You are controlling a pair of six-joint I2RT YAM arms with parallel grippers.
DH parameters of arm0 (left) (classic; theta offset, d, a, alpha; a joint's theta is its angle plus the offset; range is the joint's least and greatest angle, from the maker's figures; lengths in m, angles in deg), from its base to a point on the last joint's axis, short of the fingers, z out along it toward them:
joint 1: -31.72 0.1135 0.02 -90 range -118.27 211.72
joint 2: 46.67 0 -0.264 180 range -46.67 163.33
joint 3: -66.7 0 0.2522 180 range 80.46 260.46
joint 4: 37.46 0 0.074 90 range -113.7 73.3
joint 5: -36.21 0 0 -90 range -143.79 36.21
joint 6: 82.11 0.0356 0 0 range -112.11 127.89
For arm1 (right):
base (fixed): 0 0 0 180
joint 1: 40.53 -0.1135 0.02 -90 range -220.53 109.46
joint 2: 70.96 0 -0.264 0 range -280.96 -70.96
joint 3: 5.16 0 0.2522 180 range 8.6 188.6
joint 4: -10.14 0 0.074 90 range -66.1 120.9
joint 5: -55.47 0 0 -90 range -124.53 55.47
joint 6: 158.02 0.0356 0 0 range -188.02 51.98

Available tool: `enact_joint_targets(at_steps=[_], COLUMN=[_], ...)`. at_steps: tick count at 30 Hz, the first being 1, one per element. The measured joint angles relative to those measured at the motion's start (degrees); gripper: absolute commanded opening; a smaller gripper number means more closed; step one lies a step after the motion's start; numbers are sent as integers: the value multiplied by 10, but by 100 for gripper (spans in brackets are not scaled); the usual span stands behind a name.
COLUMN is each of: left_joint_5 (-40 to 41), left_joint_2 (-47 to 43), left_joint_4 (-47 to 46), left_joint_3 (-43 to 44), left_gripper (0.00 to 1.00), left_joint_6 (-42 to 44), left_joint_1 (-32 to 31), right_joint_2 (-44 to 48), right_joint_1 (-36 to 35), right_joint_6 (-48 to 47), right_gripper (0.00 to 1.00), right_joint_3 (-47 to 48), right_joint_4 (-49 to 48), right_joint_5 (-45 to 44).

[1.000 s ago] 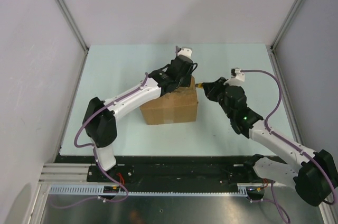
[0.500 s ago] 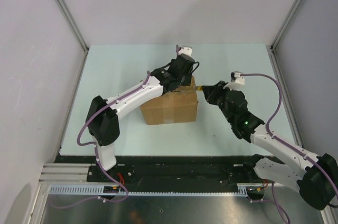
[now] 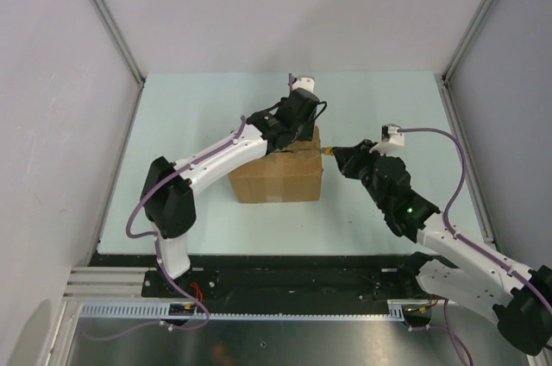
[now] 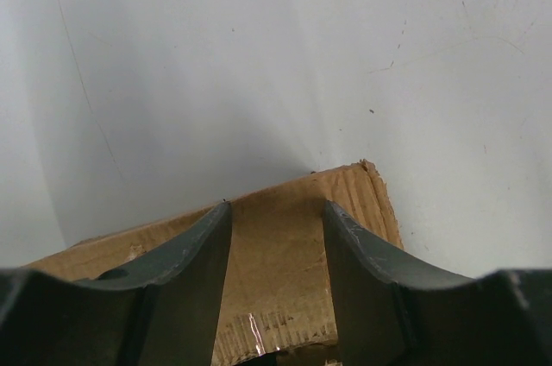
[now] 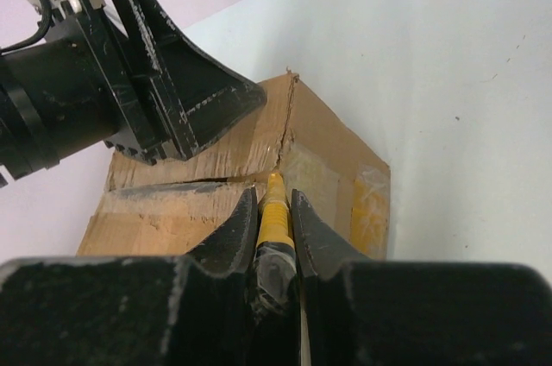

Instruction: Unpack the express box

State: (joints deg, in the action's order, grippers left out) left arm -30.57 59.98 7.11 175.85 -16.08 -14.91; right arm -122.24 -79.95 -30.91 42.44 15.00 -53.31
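Top view: the brown express box (image 3: 278,178) sits near the middle of the pale table (image 3: 190,116). The left gripper (image 3: 297,135) rests on the box's far top edge. The right gripper (image 3: 331,154) is just right of the box, its knife at the right end of the top seam.

Left wrist view: the left gripper's two fingers (image 4: 194,245) stand apart, holding nothing, with the box top between them.

Right wrist view: the right gripper is clamped on a yellow utility knife (image 5: 274,206). The knife's tip touches the box's top seam, near the left gripper.
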Motion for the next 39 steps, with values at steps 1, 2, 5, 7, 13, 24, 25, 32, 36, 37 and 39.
enact_joint_targets(at_steps=[1, 2, 5, 7, 13, 24, 25, 32, 36, 37, 39], left_joint_5=[0, 0, 0, 0, 0, -27, -32, -46, -46, -46, -48], left_joint_2=[0, 0, 1, 1, 1, 1, 1, -2, -22, -31, -49], left_joint_4=[0, 0, 0, 0, 0, 16, 22, 80, 97, 99, 100], left_joint_3=[0, 1, 1, 1, 1, 18, 22, 51, 52, 52, 48], left_gripper=[53, 53, 53, 53, 53, 63, 66, 72, 72, 72, 71], left_joint_6=[0, 0, 0, 0, 0, 9, 11, 50, 72, 78, 87], left_joint_1=[0, 0, 0, 0, 0, 5, 5, 1, -10, -15, -26], right_joint_2=[5, 9, 10, 10, 13, 66, 69, 58, 39, 36, 27], right_joint_1=[-2, -3, -4, -4, 1, 35, 37, 40, 31, 26, 13], right_joint_6=[2, 4, 6, 6, 7, 6, 6, 6, 3, 3, 0], right_gripper=[0, 0, 0, 0, 0, 0, 0, 0, 0, 0, 0], right_joint_3=[-3, -6, -9, -9, -12, -17, -17, -17, -10, -7, 7], right_joint_4=[1, 1, -1, -1, -6, 45, 46, 50, 52, 53, 57], right_joint_5=[0, 1, 1, 1, 5, 43, 43, 45, 33, 29, 12])
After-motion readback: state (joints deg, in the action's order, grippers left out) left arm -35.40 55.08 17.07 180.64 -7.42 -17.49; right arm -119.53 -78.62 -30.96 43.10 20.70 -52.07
